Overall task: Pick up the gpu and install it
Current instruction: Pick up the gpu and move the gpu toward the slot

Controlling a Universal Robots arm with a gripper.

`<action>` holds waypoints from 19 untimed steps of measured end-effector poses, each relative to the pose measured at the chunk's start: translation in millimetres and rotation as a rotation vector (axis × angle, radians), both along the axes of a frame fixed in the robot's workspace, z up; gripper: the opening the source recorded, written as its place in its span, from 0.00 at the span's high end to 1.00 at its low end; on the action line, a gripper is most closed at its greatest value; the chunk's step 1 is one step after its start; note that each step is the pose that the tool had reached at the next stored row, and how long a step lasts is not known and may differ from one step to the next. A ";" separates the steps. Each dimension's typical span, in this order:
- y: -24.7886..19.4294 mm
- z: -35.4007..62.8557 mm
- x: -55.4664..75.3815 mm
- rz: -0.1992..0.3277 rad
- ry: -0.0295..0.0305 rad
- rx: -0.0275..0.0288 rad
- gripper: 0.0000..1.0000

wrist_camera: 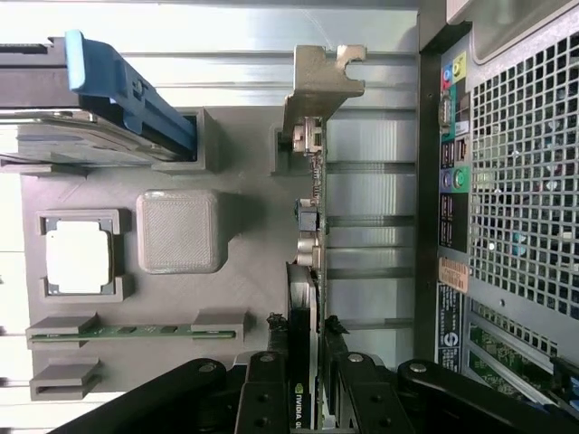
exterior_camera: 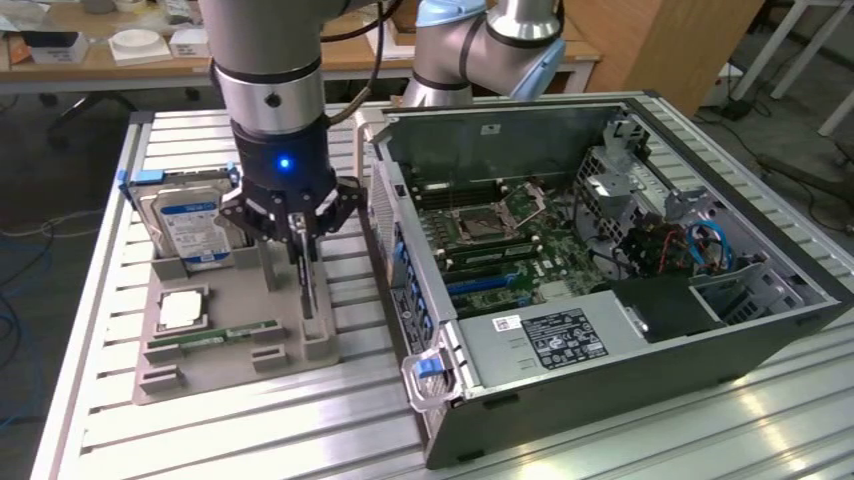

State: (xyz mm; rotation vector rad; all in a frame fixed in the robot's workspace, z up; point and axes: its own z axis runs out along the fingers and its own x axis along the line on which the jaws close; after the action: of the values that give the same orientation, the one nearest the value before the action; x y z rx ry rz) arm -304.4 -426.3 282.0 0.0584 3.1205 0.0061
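Because stood on edge in the gray fixture [wrist_camera: 244, 289], presents the gpu [wrist_camera: 310, 226] top edge up; clamps jaws onto both faces from above, already lifted out of the fixture's slot.

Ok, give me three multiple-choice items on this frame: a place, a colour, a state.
1. Where is the gpu? A in the computer case; B upright just above the grey holder; C flat on the table.
2. The hard drive carrier is: A blue; B red; C yellow.
3. The end effector is: A open, well clear; B shut on the memory stick; C shut on the gpu.
B, it hangs just above the holder's slot; A, blue frame shows; C, fingers press both card faces.
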 end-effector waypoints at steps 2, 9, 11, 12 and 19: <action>0.0 2.6 0.0 0.000 0.0000 0.0000 0.74; 0.0 12.9 0.0 0.000 0.0000 0.0000 0.74; 0.0 16.5 0.0 0.000 0.0000 0.0000 0.74; 0.0 18.0 0.0 0.000 0.0001 -0.0001 0.74; 0.0 26.6 0.0 0.000 0.0000 0.0001 0.74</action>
State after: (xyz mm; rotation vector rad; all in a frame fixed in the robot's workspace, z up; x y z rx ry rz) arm -304.4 -426.3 308.6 0.0584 3.1205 0.0062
